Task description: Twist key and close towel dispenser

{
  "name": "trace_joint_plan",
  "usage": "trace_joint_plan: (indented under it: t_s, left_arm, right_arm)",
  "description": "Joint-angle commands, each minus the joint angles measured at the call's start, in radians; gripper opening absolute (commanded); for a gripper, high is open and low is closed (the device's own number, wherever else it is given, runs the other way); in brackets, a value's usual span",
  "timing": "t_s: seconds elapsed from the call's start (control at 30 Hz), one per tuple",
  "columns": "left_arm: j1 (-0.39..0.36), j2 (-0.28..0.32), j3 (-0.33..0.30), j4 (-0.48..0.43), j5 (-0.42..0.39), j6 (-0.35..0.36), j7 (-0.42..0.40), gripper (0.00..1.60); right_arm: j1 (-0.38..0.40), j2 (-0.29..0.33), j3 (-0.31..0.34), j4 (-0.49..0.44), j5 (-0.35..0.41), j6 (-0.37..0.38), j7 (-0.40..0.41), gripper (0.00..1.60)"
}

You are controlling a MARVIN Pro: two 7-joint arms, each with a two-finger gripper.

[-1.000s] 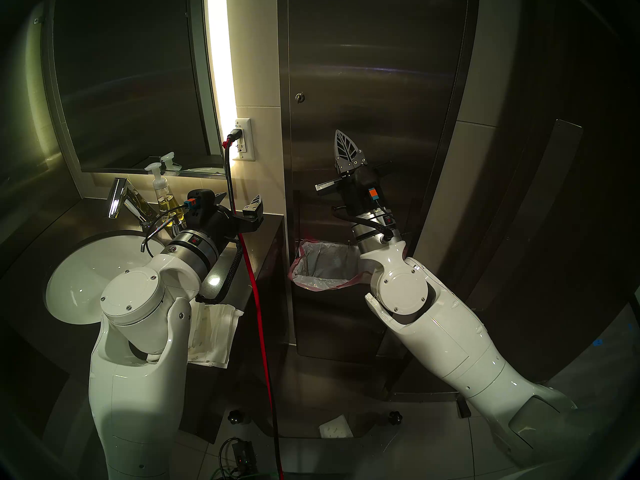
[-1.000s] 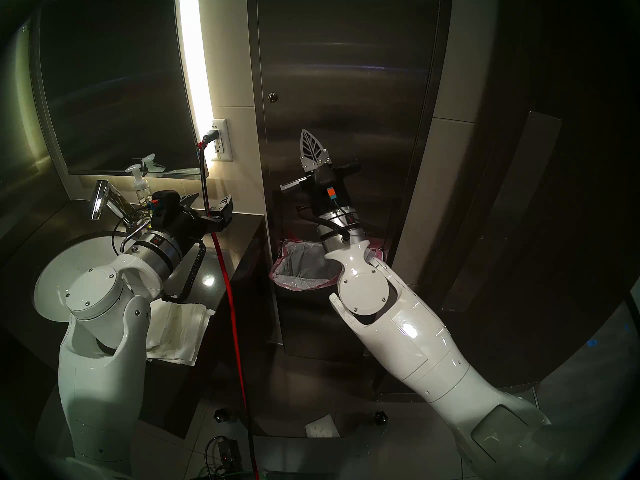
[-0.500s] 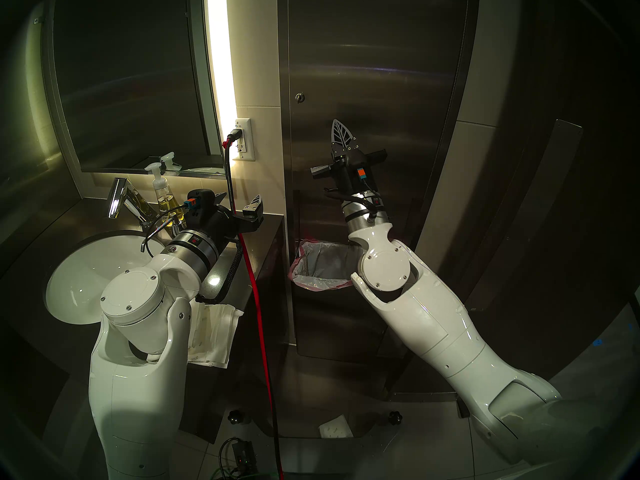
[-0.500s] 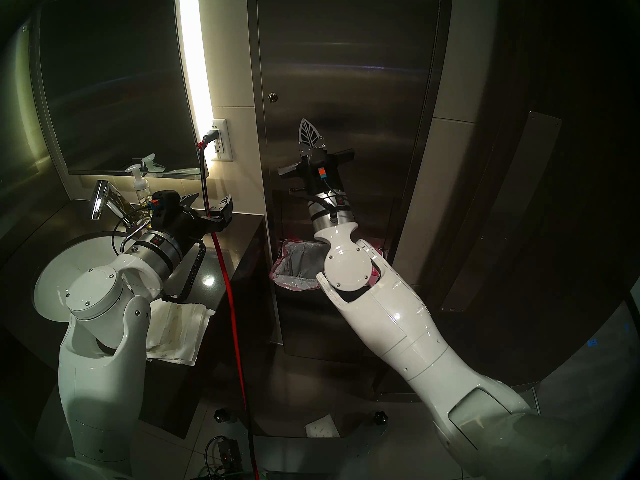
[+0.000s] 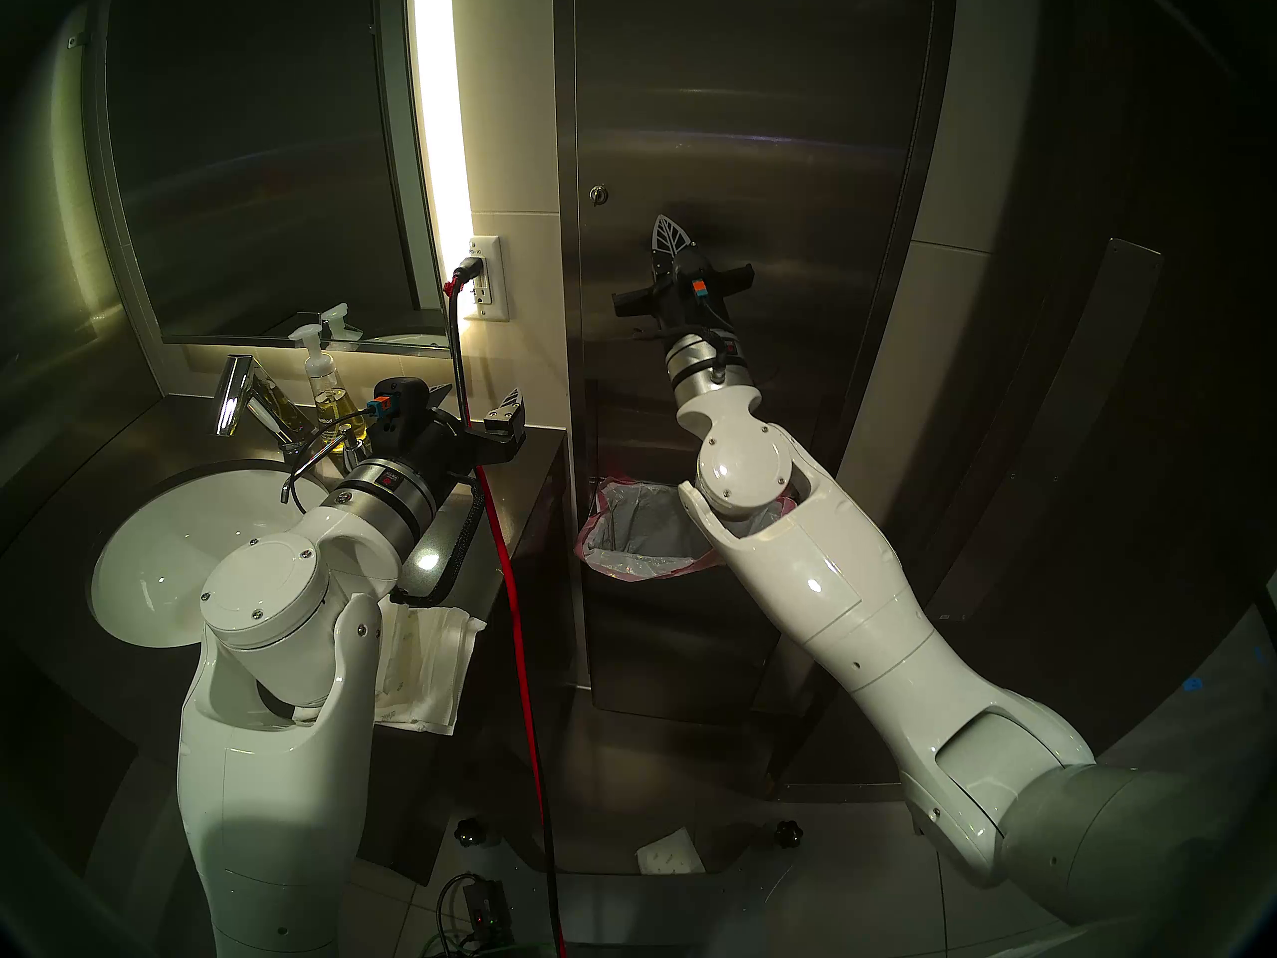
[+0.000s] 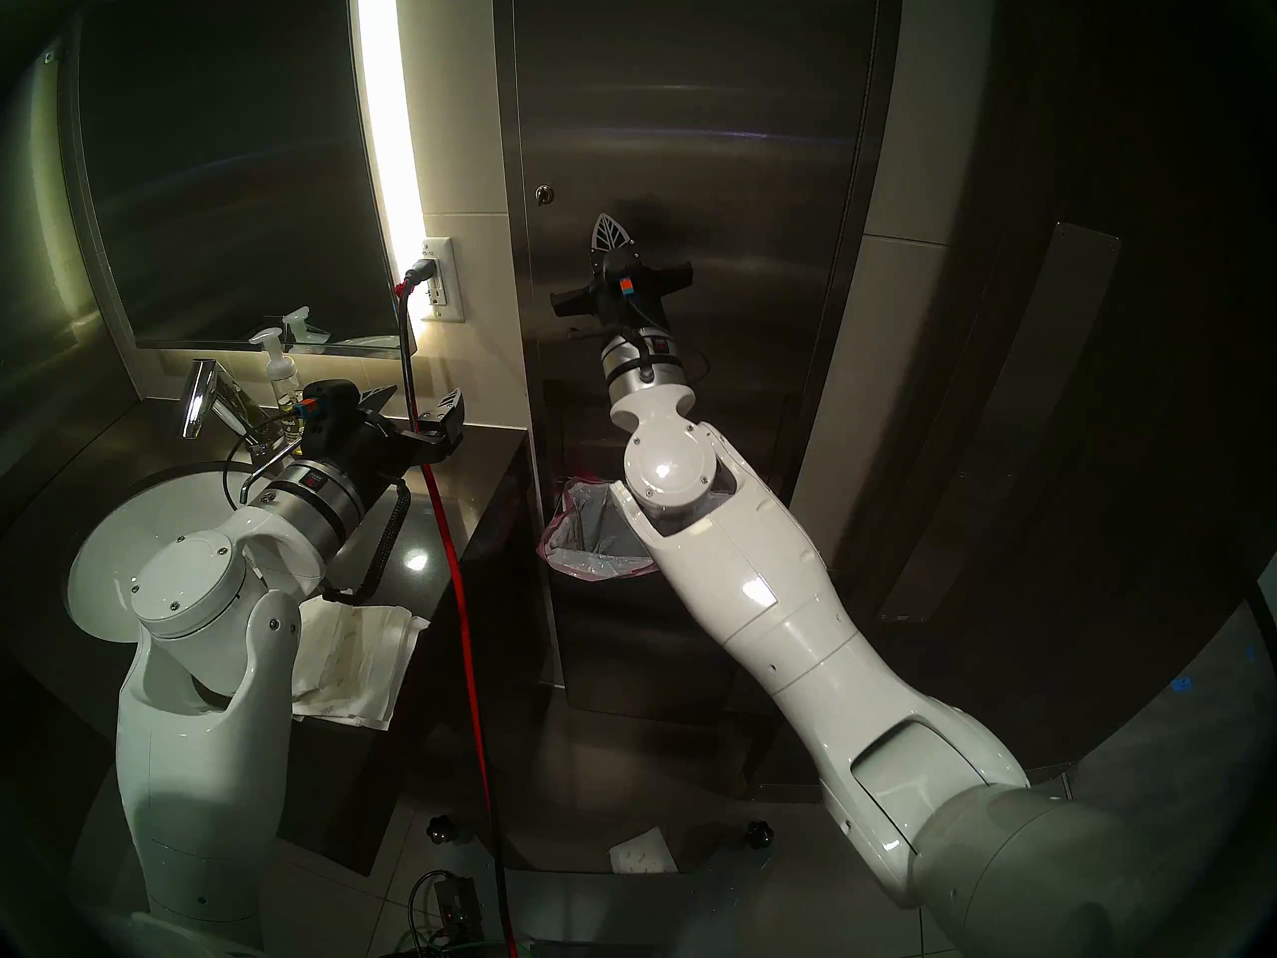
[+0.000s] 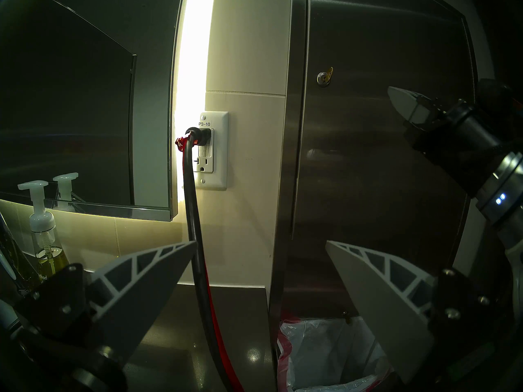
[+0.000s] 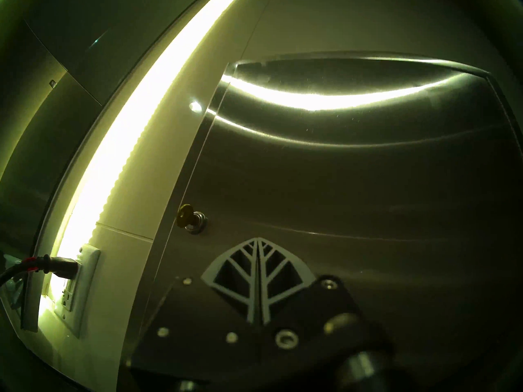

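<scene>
A dim washroom, seen from the robot's head and both wrists. At far left a white sink (image 5: 173,562) sits in a dark counter, with a soap bottle (image 5: 325,390) behind it under a mirror (image 5: 256,155). The left gripper (image 5: 484,410) hangs level above the counter, its two fingers spread wide with nothing between them, and a red-and-black power cord (image 5: 508,590) runs down from a wall outlet (image 5: 487,279) just past one fingertip; a sweep of this arm could snag the cord. Right of the outlet stands the towel dispenser (image 5: 746,148), a tall brushed-steel cabinet whose long door looks nearly flush with its frame, though whether it is latched cannot be told. Near the door's left edge the small brass key (image 8: 184,214) juts from a round lock (image 8: 196,224). The right gripper (image 5: 669,234) points up at the door, its fingers pressed together and empty, below and to the right of the key, close to the steel. With the fingers shut it cannot grasp the key's flat head; it may knock or bend the key, or skid on the smooth door and scrape it. Below, a lined waste bin (image 5: 642,528) sits under the right forearm.
</scene>
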Motion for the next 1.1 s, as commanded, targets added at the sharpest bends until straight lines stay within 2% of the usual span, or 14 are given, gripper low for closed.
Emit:
trace_joint_plan:
  t_s: [0.0, 0.17, 0.3, 0.4, 0.47, 0.5, 0.53, 0.67, 0.73, 0.77, 0.8, 0.83, 0.87, 1.07]
  left_arm:
    - [-0.005, 0.000, 0.001, -0.011, 0.000, -0.001, 0.000, 1.60]
    - [-0.005, 0.000, 0.001, -0.011, 0.000, -0.001, 0.000, 1.60]
    - [-0.005, 0.000, 0.001, -0.011, 0.000, -0.001, 0.000, 1.60]
    - [-0.005, 0.000, 0.001, -0.011, 0.000, -0.001, 0.000, 1.60]
    - [-0.005, 0.000, 0.001, -0.010, 0.000, -0.001, 0.000, 1.60]
    - [-0.005, 0.000, 0.001, -0.010, 0.000, -0.002, 0.000, 1.60]
    - [-0.005, 0.000, 0.001, -0.010, 0.000, -0.002, 0.000, 1.60]
    - [-0.005, 0.000, 0.000, -0.008, 0.000, -0.002, 0.000, 1.60]
    - [-0.005, 0.000, 0.000, -0.008, 0.000, -0.002, 0.000, 1.60]
    - [-0.005, 0.000, 0.000, -0.008, 0.000, -0.002, 0.000, 1.60]
    - [-0.005, 0.000, 0.000, -0.007, 0.000, -0.002, 0.000, 1.60]
    - [-0.005, 0.000, 0.000, -0.007, 0.000, -0.002, 0.000, 1.60]
    - [-0.005, 0.000, 0.000, -0.007, 0.000, -0.002, 0.000, 1.60]
    - [-0.005, 0.000, 0.000, -0.007, 0.000, -0.002, -0.001, 1.60]
  right_arm:
    - [0.104, -0.070, 0.018, 0.048, 0.007, 0.104, -0.016, 0.00]
    - [0.134, -0.099, 0.032, 0.102, 0.019, 0.216, -0.034, 0.00]
    - [0.160, -0.113, 0.043, 0.137, 0.034, 0.262, -0.035, 0.00]
    - [0.205, -0.097, 0.041, 0.167, -0.001, 0.234, -0.036, 0.00]
    - [0.208, -0.070, 0.019, 0.140, -0.032, 0.199, -0.023, 0.00]
    - [0.189, -0.034, -0.020, 0.083, -0.064, 0.158, 0.006, 0.00]
    - [0.165, -0.023, -0.042, 0.029, -0.082, 0.147, 0.009, 0.00]
    - [0.133, -0.084, -0.085, 0.010, -0.102, 0.078, -0.008, 0.00]
    - [0.104, -0.082, -0.106, -0.026, -0.107, 0.040, -0.008, 0.00]
    - [0.095, -0.082, -0.115, -0.034, -0.111, 0.031, -0.009, 0.07]
    - [0.085, -0.073, -0.132, -0.050, -0.124, 0.015, -0.009, 0.28]
    - [0.068, -0.061, -0.147, -0.075, -0.136, 0.004, -0.011, 1.24]
    - [0.054, -0.053, -0.157, -0.086, -0.143, -0.008, -0.016, 1.60]
    - [-0.014, 0.006, -0.197, -0.170, -0.200, -0.067, -0.054, 1.60]
